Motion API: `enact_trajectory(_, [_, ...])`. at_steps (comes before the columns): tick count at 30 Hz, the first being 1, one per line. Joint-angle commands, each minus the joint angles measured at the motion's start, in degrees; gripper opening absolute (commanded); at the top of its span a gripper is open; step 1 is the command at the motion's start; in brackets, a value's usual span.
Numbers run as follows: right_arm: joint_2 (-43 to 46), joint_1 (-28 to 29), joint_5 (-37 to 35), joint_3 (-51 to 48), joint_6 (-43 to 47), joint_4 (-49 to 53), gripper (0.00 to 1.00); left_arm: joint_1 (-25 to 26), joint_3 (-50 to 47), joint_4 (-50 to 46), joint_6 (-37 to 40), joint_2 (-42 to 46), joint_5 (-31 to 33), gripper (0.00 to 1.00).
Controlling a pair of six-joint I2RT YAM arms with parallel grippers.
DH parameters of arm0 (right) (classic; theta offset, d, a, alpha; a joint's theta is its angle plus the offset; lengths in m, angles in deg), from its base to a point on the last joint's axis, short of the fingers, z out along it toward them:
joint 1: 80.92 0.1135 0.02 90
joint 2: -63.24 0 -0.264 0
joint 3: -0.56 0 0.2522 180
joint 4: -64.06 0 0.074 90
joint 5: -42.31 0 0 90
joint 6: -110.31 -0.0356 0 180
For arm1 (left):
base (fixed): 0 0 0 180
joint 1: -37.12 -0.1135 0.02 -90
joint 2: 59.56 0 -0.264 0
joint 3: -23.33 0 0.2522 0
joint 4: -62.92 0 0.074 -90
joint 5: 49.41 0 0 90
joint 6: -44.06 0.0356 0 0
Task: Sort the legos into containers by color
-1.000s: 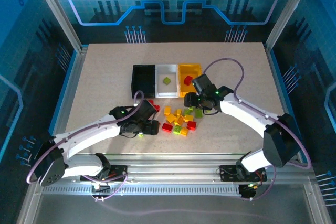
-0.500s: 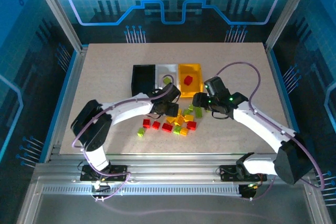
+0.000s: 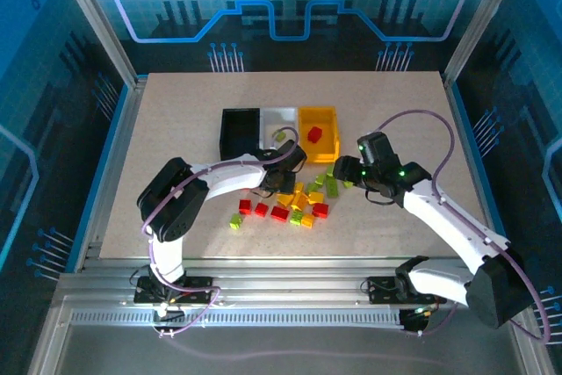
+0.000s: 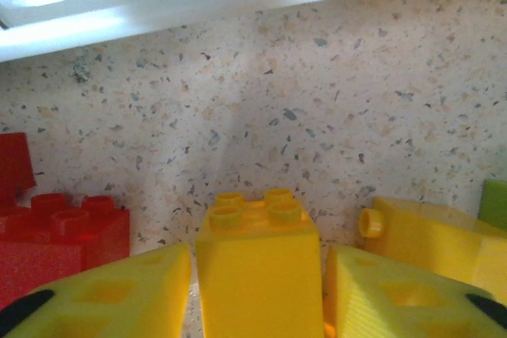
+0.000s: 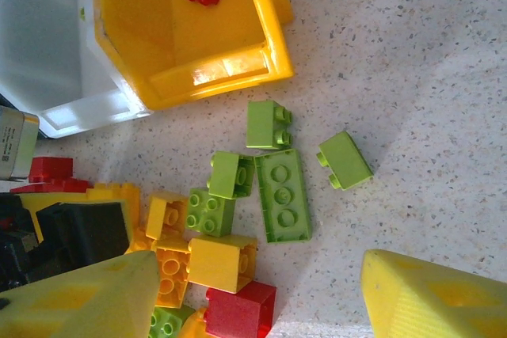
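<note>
The black bin, white bin and yellow-orange bin stand in a row. A lime brick lies in the white one and a red brick in the yellow-orange one. The loose legos lie heaped in front. My left gripper is low at the heap's left end. Its fingers straddle a yellow brick with thin gaps on both sides. My right gripper hovers part open over lime bricks, a yellow brick and a red one.
Two red bricks and a lime one lie apart at the heap's left. Red bricks sit left of the left fingers, another yellow brick to their right, and the white bin's wall just beyond.
My left arm swung from the front left up to the heap beside the white bin and lowered around a yellow brick. My right gripper drew back rightward from the yellow-orange bin.
</note>
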Motion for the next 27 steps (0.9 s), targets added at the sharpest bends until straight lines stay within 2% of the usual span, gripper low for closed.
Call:
enact_trajectory(1, [1.21,-1.17,0.41,-0.02,-0.29,0.99,0.69,-0.24,-0.74,-0.08,0.68,1.03,0.48,0.42])
enact_trajectory(3, [1.35,-1.38,0.52,0.31,-0.21,1.14,0.69,-0.25,-1.12,-0.68,0.64,3.34,0.94,0.36])
enact_trajectory(7, [1.30,-1.87,0.48,0.71,-0.20,1.49,0.69,-1.12,-1.95,-1.72,0.25,11.56,1.76,0.32])
enact_trajectory(12, [1.00,-1.92,0.58,0.71,-0.46,1.45,0.69,-8.59,0.20,-3.70,0.58,20.10,4.60,0.34])
enact_trajectory(14, [0.63,-2.03,0.28,0.76,-0.88,1.58,0.69,-12.47,2.08,-3.82,0.70,19.31,4.46,0.34])
enact_trajectory(19, [-0.12,-2.18,0.57,0.76,-1.49,1.82,0.69,-19.30,7.53,-2.79,-0.58,10.65,5.36,0.32])
enact_trajectory(23, [-0.23,-2.12,0.94,0.72,-1.34,2.78,0.69,-22.22,11.92,-2.83,-1.29,4.35,6.15,0.32])
enact_trajectory(27, [-0.10,-2.23,2.38,0.76,-1.42,3.42,0.70,-23.88,16.49,-4.68,-1.95,-1.49,6.12,0.38])
